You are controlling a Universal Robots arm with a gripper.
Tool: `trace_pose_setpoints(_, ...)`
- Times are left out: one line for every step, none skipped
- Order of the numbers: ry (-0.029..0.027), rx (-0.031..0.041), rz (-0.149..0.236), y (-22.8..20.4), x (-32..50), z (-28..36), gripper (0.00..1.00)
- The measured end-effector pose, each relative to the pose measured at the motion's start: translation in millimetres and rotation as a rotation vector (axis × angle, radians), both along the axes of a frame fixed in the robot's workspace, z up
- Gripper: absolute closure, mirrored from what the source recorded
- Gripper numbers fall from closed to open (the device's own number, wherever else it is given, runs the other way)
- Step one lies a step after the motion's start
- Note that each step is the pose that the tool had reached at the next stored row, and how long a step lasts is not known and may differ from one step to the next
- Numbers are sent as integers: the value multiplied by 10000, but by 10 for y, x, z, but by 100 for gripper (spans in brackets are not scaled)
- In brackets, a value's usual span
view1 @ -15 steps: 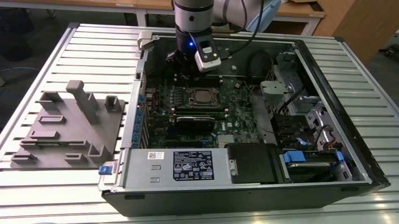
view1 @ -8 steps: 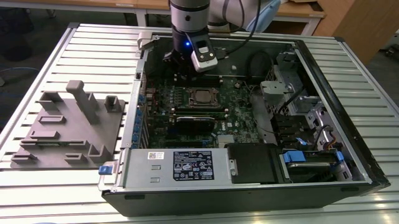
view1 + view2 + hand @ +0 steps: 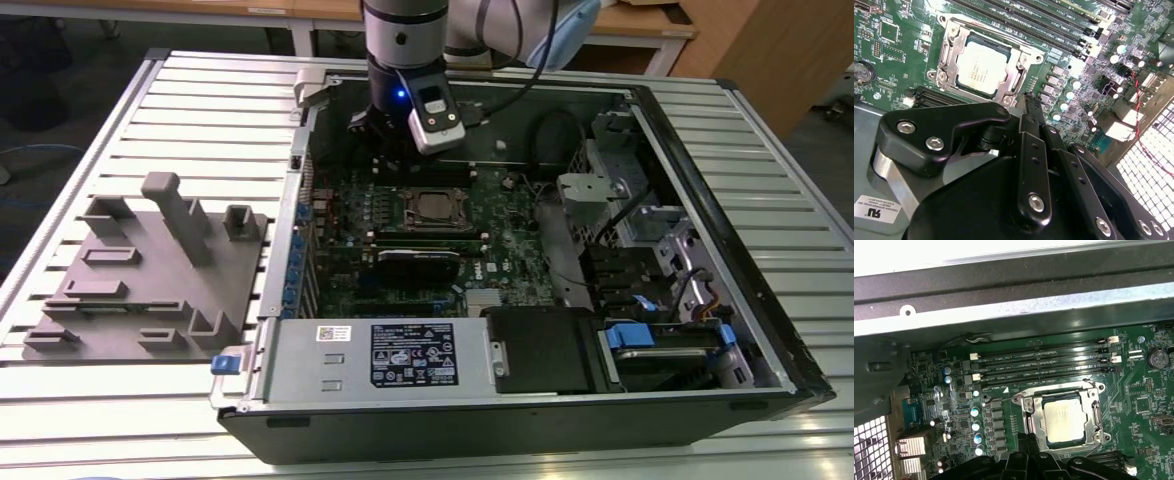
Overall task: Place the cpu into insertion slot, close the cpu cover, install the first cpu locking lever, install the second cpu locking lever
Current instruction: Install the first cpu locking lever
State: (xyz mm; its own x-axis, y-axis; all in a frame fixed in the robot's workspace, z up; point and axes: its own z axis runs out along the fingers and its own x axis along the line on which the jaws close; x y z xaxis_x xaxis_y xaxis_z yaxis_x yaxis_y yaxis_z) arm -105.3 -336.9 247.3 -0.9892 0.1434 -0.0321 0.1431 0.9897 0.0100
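Tool [image 3: 1029, 105], clenched & empty, hovers beside cpu [image 3: 981, 67] seated under shut cpu cover [image 3: 948, 52]; locking step prob in hand, needs precise tip aim.

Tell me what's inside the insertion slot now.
The cpu lies in the insertion slot, its silvery top showing through the cpu cover's window. The pin field beneath is hidden.

Print on the power supply label [image 3: 411, 355] and the cpu [image 3: 981, 68] is too small to read
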Motion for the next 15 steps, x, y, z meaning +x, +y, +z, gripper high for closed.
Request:
trace_pose_setpoints(-1, 1, 1, 0, 1, 6, 90)
trace_pose_setpoints(-2, 2, 1, 0, 1, 16, 90)
trace_pose_setpoints(-1, 2, 1, 0, 1, 27, 90)
trace_pose_setpoints(-2, 2, 1, 0, 1, 37, 90)
trace_pose_setpoints(-1, 2, 1, 0, 1, 46, 90)
trace_pose_setpoints(-2, 2, 1, 1, 1, 54, 90)
trace_pose_setpoints(-1, 2, 0, 0, 1, 61, 90)
trace_pose_setpoints(-1, 2, 1, 1, 1, 66, 90)
trace_pose_setpoints(-3, 4, 1, 1, 1, 66, 90)
trace_pose_setpoints(-3, 4, 1, 1, 1, 66, 90)
trace_pose_setpoints(-2, 2, 1, 1, 1, 68, 90)
trace_pose_setpoints(-2, 2, 1, 1, 1, 70, 90)
trace_pose_setpoints(-2, 2, 1, 1, 1, 70, 90)
trace_pose_setpoints(-1, 1, 2, 0, 0, 70, 90)
trace_pose_setpoints(-1, 0, 2, 0, -2, 71, 90)
